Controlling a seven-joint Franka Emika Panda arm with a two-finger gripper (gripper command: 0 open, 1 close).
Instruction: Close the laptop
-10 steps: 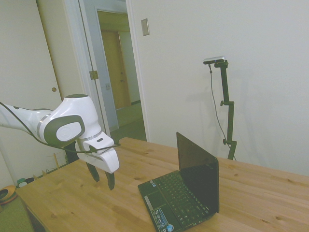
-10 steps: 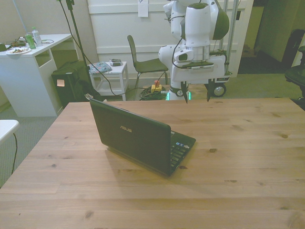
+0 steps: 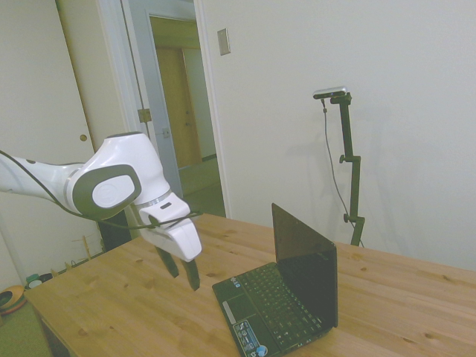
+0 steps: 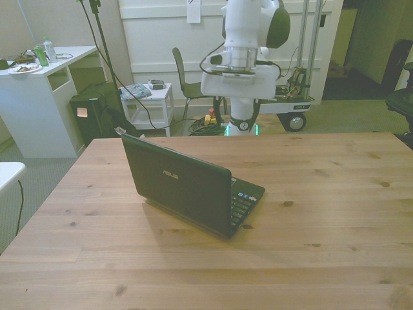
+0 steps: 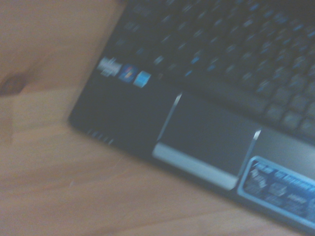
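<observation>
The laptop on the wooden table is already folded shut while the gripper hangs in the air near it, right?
Not quite: the laptop stands open, its screen upright over the keyboard, as the side view shows. It does sit on the wooden table, and the gripper hangs near it.

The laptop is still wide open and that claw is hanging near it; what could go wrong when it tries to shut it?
The gripper hangs on the keyboard side, while the lid must be pushed from behind, so the fingers could clip the screen's top edge while crossing over.

The laptop is small and lies loose on the smooth table; a sideways push might slide or tip it rather than fold it.

Pressing the glossy screen directly could mark it.
</observation>
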